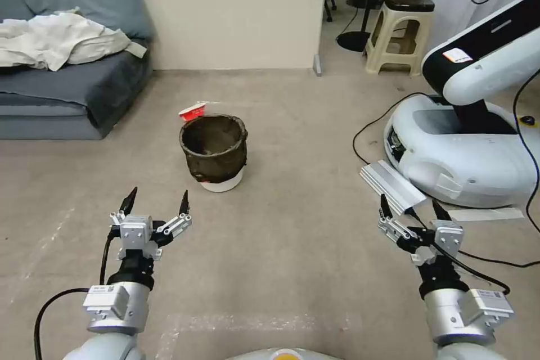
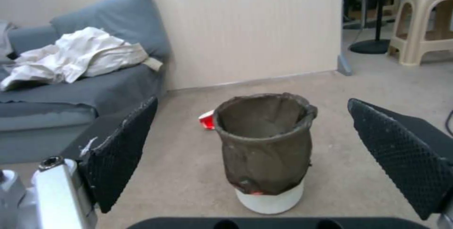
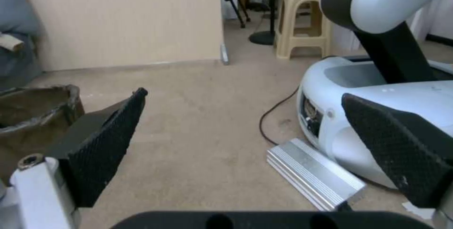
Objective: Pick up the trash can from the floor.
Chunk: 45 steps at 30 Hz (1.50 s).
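Brown-lined bin [image 1: 214, 149] stands upright on the floor [image 1: 292, 225], ahead of the wide-open left pincer [image 1: 156, 198], nearer than the wide-open right pincer [image 1: 410, 205].

text: none legible | labels on wrists and other robot's arm [image 1: 457, 56]: unreadable

Galbot arms: silver + black hardware, white shells

Left gripper [image 1: 157, 201] & right gripper [image 1: 412, 209]: thin black fingers w/ diamond-textured pads [image 2: 124, 144], silver machined linkages w/ small screws. Black collar behind each, then silver wrist block w/ white label. Black cable loops off each wrist. White rounded forearm shells; yellow-orange spot on white torso at bottom edge.
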Available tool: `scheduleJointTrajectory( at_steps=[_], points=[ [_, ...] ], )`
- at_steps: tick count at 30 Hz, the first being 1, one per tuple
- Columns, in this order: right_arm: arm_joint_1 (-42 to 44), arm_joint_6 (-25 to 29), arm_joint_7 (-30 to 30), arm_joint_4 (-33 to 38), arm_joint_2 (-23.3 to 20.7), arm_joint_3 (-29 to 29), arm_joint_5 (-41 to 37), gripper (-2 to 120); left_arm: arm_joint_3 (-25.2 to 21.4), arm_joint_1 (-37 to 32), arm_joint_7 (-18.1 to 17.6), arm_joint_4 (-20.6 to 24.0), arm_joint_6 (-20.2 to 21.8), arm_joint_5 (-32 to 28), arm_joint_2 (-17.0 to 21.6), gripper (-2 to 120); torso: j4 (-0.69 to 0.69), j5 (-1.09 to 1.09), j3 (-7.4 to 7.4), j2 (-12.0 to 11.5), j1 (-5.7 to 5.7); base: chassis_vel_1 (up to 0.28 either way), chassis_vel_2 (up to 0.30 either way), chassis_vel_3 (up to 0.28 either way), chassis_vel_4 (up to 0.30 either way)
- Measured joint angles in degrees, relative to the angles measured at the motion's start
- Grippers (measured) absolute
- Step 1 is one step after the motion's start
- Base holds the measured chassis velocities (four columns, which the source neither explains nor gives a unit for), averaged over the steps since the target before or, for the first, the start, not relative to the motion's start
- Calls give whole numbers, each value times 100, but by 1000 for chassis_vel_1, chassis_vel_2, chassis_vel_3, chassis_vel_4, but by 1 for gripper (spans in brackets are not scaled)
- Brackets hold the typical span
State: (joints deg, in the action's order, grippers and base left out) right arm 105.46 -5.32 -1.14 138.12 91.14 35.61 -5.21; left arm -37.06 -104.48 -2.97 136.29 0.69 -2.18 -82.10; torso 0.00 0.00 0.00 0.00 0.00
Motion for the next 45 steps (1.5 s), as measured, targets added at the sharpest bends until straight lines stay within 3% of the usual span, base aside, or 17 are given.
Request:
scheduleJointTrajectory(
  at_steps=[45],
  points=[
    [-37,-80,-41,-7,1,10,4,100,8,70,16,-162,-233,-16,-17,100,0,0,0,0,0,15,23,23,19]
  ],
)
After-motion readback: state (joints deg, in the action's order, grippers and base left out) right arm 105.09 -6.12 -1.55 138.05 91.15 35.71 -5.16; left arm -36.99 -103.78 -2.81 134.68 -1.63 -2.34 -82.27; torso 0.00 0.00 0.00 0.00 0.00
